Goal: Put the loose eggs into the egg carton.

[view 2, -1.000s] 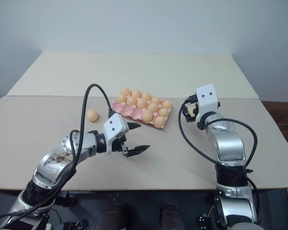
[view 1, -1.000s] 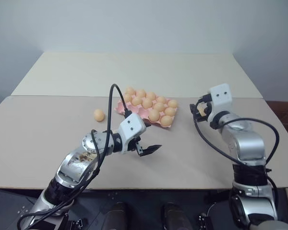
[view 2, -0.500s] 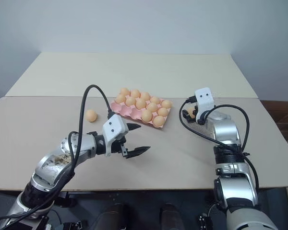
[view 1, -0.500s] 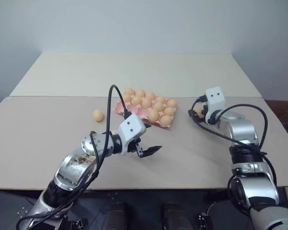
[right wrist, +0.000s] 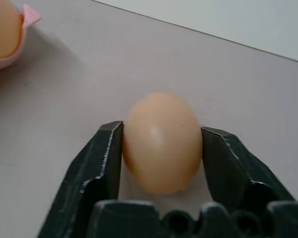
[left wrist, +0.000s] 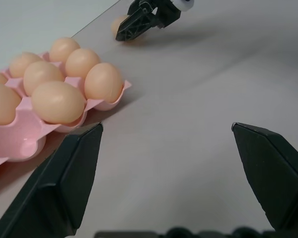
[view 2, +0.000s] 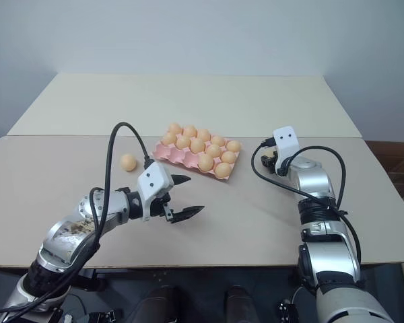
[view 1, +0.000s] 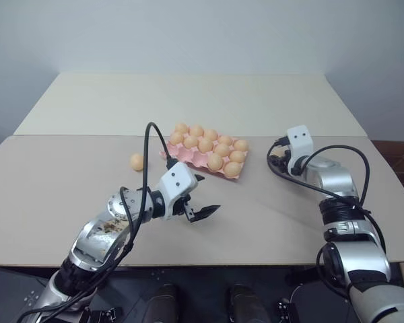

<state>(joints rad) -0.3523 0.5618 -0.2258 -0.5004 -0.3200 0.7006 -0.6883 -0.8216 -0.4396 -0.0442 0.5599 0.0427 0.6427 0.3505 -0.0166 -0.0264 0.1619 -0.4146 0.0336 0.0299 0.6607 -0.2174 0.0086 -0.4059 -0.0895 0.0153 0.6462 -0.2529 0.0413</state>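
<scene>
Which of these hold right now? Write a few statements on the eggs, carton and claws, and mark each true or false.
1. The right claw has its fingers against an egg on the table. True.
2. The left claw holds an egg. False: it is open with nothing between its fingers.
3. Another loose egg lies on the table to the left of the egg carton. True.
4. The carton has a closed lid. False: it is lidless, eggs showing.

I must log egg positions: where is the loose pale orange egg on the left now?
In the left eye view, the loose pale orange egg lies on the beige table, left of the pink moulded egg carton, beyond the left gripper.
</scene>
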